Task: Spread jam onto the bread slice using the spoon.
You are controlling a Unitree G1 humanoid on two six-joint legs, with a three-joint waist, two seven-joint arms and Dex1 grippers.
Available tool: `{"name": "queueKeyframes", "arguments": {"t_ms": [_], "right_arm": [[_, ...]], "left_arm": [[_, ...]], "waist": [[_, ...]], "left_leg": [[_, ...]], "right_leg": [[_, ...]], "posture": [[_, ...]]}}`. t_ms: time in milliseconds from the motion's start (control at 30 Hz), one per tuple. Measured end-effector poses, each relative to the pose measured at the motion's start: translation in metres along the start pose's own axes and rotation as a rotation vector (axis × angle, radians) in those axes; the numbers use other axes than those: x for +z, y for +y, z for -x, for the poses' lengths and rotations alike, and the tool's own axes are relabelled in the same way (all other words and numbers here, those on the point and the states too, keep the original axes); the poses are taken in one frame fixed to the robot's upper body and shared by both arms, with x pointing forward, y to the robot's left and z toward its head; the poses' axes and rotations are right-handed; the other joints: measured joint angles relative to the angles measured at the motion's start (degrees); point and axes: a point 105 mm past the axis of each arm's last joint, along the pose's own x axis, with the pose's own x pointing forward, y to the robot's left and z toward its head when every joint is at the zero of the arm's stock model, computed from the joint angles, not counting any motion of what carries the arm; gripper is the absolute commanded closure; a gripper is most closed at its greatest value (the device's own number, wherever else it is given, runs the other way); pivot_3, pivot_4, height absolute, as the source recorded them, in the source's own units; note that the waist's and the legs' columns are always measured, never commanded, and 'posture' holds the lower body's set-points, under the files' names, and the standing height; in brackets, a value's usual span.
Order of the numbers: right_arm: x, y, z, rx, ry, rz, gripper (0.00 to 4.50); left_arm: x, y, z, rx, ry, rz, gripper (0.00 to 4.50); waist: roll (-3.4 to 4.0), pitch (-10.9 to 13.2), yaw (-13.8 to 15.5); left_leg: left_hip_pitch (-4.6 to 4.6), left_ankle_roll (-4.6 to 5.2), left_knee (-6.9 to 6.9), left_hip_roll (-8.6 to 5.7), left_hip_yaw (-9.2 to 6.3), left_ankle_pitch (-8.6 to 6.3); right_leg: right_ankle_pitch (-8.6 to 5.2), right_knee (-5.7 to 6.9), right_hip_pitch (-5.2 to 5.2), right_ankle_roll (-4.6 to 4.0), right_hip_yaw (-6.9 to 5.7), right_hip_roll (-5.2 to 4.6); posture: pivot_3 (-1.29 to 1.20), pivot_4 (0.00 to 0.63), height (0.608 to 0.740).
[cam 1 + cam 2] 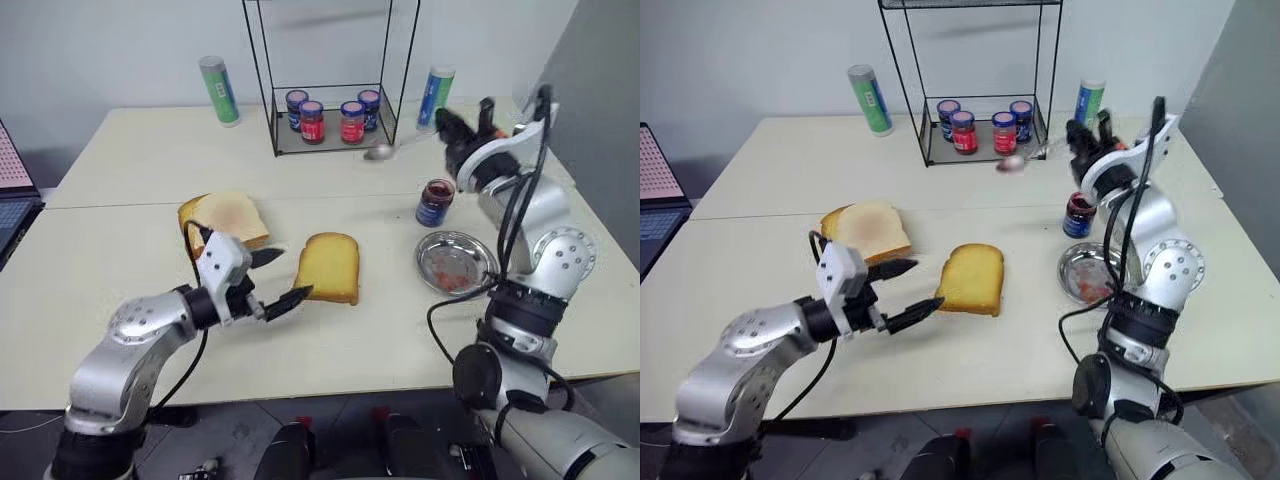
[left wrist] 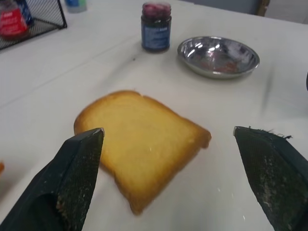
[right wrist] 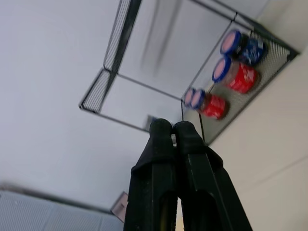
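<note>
Jam (image 1: pixel 436 189) in blue-label jar (image 1: pixel 434 204); red smears in steel dish (image 1: pixel 456 262).

Left arm reached low and forward, left gripper (image 1: pixel 272 278) level with fingers spread wide, nothing between them. Right arm was raised, right gripper (image 1: pixel 1076 137) pressed shut, apparently pinching something thin; blurred.

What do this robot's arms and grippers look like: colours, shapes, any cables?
Both arms are silver-grey metal with rounded joint housings and black bands at the joints. Each ends in a white block at the wrist. The left gripper and the right gripper each carry two tapering black fingers with rough inner faces. Loose black cables loop along both forearms.
</note>
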Motion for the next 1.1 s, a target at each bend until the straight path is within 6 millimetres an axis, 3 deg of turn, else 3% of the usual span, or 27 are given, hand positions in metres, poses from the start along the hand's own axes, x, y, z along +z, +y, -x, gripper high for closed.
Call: {"name": "queueKeyframes", "arguments": {"t_ms": [167,267,500,767,1100], "right_arm": [[-0.021,0.008,0.004,0.068,0.069,0.228,4.34],[-0.047,0.015,0.007,0.156,0.142,0.465,4.34],[-0.095,0.021,0.016,0.401,0.233,0.794,4.34],[-0.106,0.021,0.015,0.566,0.192,0.933,4.34],[-0.137,0.013,0.019,0.718,0.181,1.143,4.34]], "left_arm": [[-0.01,-0.006,0.008,0.031,0.025,0.025,0.0],[-0.012,-0.007,0.009,0.051,0.021,0.036,0.0],[-0.011,-0.004,0.008,0.094,0.001,0.034,0.0],[-0.015,-0.005,0.007,0.116,0.003,0.049,0.0],[-0.016,-0.003,0.007,0.156,-0.006,0.047,0.0]], "waist": [[0.02,0.0,-0.1],[0.02,0.0,-0.1],[0.01,0.0,0.0],[-0.01,0.0,0.3],[-0.01,0.0,0.4]], "left_leg": [[0.02,0.0,-0.01,0.02,0.04,0.0],[0.01,0.0,-0.01,0.0,0.05,0.0],[0.01,0.0,0.0,-0.01,0.01,0.0],[0.03,-0.01,0.0,0.02,-0.03,0.0],[0.04,-0.03,0.0,0.01,-0.07,0.01]], "right_leg": [[0.0,0.0,0.0,0.0,-0.06,0.02],[-0.01,-0.01,0.0,0.0,-0.09,0.03],[-0.01,-0.05,0.03,0.0,-0.15,0.02],[0.0,-0.03,0.03,0.0,-0.15,0.02],[0.0,-0.03,0.03,0.0,-0.16,0.02]], "posture": [[0.0,0.15,0.74],[0.0,0.15,0.74],[0.0,0.15,0.74],[0.0,0.15,0.74],[0.0,0.15,0.74]]}}
